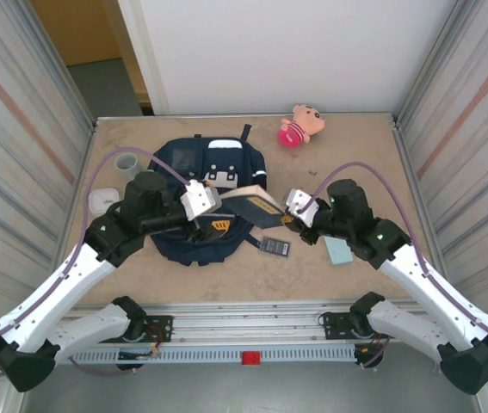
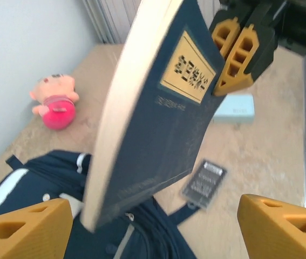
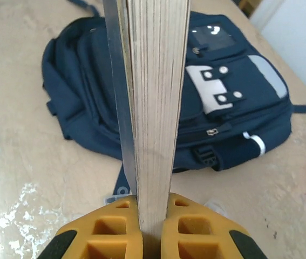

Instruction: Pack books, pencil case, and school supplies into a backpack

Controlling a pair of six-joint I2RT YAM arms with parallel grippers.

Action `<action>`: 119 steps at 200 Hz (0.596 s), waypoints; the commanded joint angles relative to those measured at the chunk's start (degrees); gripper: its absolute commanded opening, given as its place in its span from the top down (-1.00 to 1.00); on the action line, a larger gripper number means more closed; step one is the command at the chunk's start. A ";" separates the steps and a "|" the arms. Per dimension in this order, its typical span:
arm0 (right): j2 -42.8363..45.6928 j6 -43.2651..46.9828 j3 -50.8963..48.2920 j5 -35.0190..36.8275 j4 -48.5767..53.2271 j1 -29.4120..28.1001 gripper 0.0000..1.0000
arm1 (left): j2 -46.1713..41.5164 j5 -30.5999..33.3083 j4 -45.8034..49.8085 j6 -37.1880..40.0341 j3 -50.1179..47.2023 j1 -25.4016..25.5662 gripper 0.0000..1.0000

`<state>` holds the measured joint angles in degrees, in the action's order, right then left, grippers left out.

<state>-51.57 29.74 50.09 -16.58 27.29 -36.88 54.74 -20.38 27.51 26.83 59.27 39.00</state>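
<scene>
My right gripper point(image 3: 151, 229) is shut on the dark navy book point(image 3: 155, 97), holding it on edge above the table with its pale page edges toward the camera. In the top view the book point(image 1: 256, 205) hangs between both grippers, at the right edge of the navy backpack point(image 1: 200, 176). My left gripper point(image 2: 153, 232) is open, its orange fingers point(image 2: 23, 232) wide apart on either side of the book's lower corner point(image 2: 158, 108) and not touching it. A dark calculator point(image 1: 274, 246) and the pale teal pencil case point(image 1: 338, 250) lie on the table. A small clear-grey item point(image 1: 101, 200) lies at the left.
A pink plush toy point(image 1: 300, 125) sits at the back right and a grey cup point(image 1: 127, 163) at the back left. Corrugated walls close in both sides. Free tabletop lies in front of the backpack near the arm bases.
</scene>
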 commanded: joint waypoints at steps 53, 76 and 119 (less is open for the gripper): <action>-4.48 8.46 2.88 -2.56 0.70 -3.41 1.00 | 5.28 -4.70 2.80 5.16 0.50 0.59 -0.21; -4.77 8.53 3.42 -3.52 -0.06 -3.46 1.00 | 6.15 -8.04 -0.58 4.93 -0.78 0.90 0.16; -2.62 5.01 3.10 -7.20 -3.27 -0.85 0.78 | 6.48 -13.01 -3.06 4.44 -2.19 -1.08 0.82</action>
<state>-56.53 36.88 51.27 -18.83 28.53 -39.66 61.60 -28.10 27.88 31.90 58.24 39.40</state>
